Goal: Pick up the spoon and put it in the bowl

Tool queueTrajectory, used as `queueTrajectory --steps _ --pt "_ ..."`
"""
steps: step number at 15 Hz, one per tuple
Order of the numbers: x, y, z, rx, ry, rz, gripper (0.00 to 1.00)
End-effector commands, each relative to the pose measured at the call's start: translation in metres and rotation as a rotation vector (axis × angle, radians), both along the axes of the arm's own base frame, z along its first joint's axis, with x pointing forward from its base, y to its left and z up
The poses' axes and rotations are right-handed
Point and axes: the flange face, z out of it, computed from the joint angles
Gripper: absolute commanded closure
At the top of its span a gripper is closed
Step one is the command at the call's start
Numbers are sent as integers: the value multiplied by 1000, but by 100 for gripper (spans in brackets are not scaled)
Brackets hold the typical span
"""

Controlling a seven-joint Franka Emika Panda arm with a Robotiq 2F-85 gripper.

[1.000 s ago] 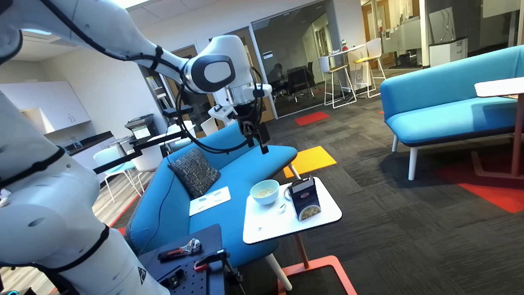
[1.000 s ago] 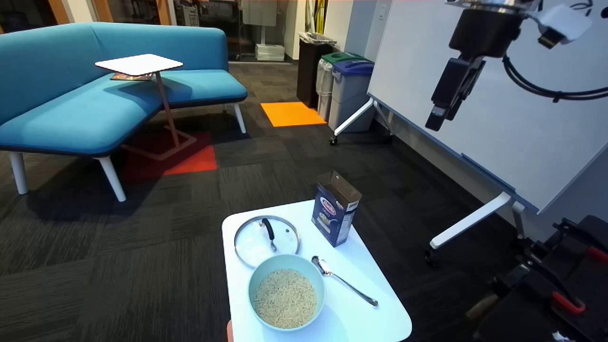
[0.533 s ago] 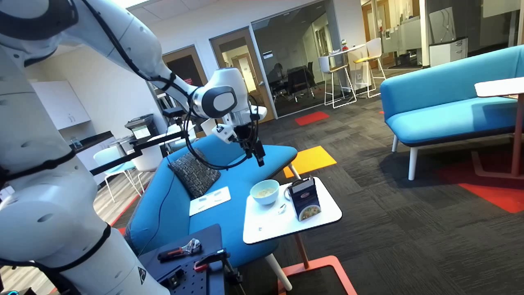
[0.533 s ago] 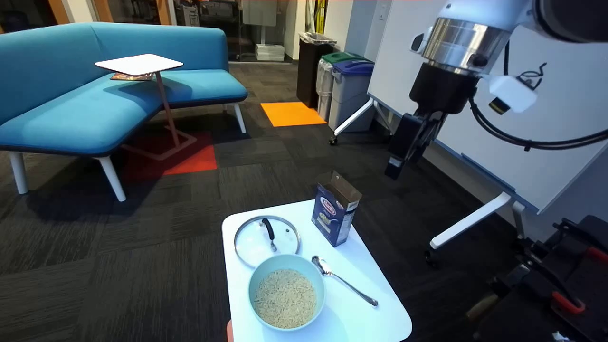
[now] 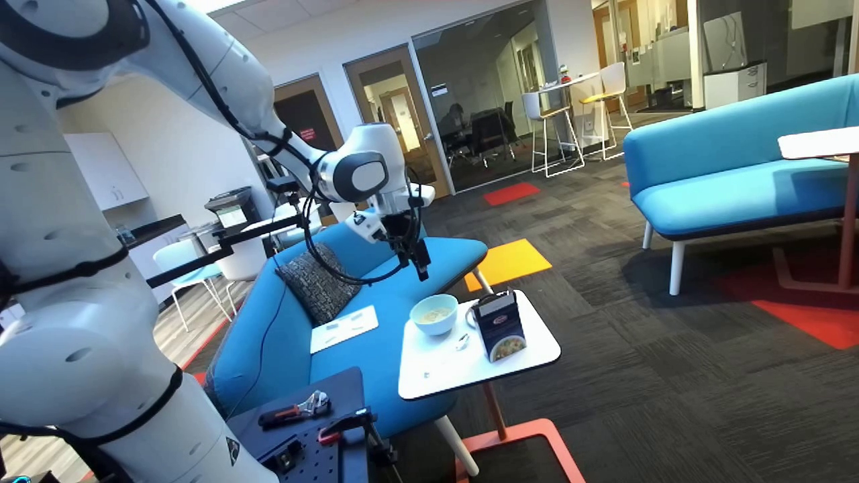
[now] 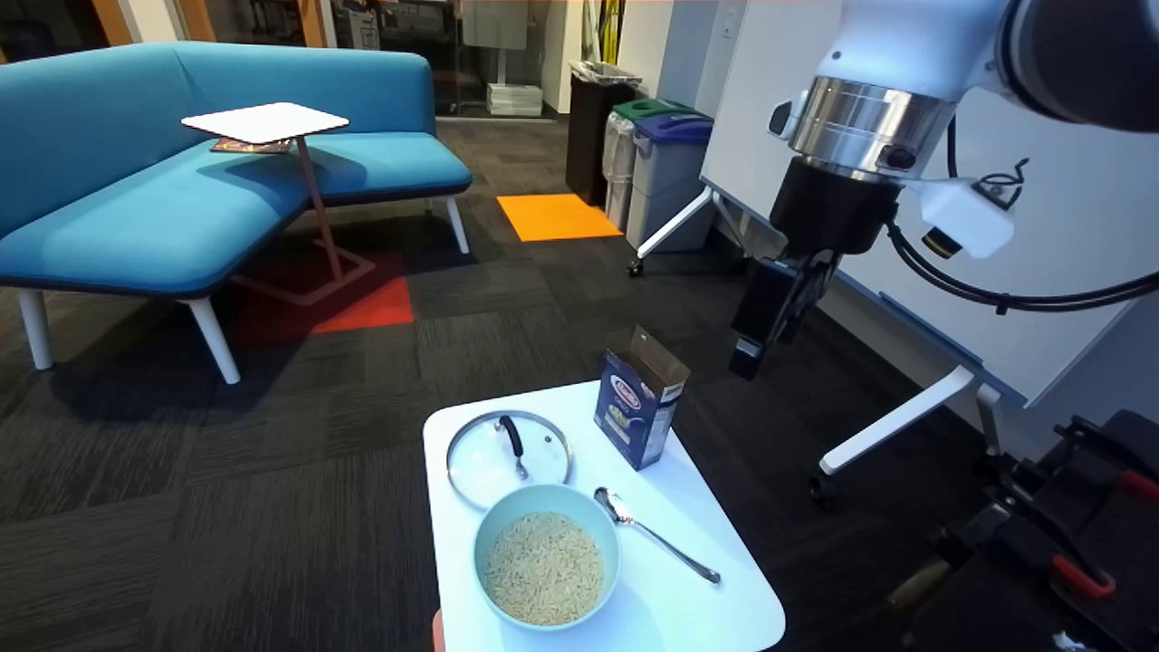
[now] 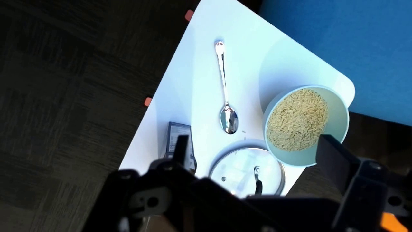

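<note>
Your end effector [image 7: 253,146] is spread wide, and you still need to lift the spoon [image 7: 225,87] from table [image 7: 246,62] to bowl [image 7: 336,112].

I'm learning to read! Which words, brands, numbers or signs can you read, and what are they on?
"Barilla", slightly blurred: red oval logo on the dark blue cardboard box.
Too blurred: the box's other print.
Too small: red rectangular sign and white rectangular sign, both in the background.

The wrist view looks down at the table [image 7: 206,90], close up. Both exterior views see it too, slanting, from farther away.
</note>
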Motion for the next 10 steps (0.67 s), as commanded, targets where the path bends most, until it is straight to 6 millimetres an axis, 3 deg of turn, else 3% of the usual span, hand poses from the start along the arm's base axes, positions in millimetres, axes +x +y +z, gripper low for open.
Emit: queueTrajectory --steps 1,6,10 --pt "-1 -1 -23 -44 -22 -24 0" --pt "-22 7 -78 -37 -25 -24 0" --pt "-27 9 -124 -2 -31 -58 0"
